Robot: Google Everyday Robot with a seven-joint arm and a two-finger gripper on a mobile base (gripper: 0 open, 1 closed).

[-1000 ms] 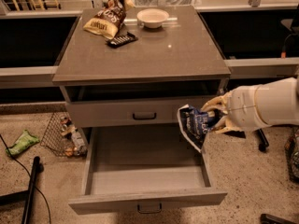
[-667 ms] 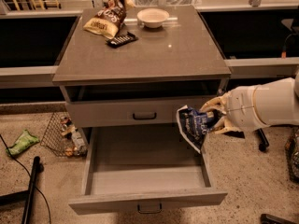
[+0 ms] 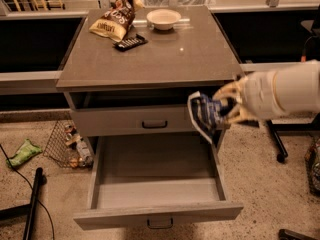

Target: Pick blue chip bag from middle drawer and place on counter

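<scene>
On the floor at the far left, a green scrap (image 3: 22,152) and a wire basket (image 3: 67,144) of small things are seen beside the cabinet. A black pole (image 3: 32,204) is cut off by the bottom edge. Open room is left on the front half of the counter (image 3: 165,59). At its back are set a brown-and-yellow bag (image 3: 114,18), a flat black thing (image 3: 131,43) too small to be named, and a bowl (image 3: 164,19). Below, the middle drawer (image 3: 157,211) is pulled far out, and its grey floor is shown. The blue chip bag (image 3: 206,115) is held in the air at the cabinet's right front corner, about level with the counter's edge. It is pinched tight between the two fingers of the gripper (image 3: 226,106), and part of it is hidden by them. The white arm (image 3: 287,91) is stretched in level from the right and is cut off by the picture's edge.
</scene>
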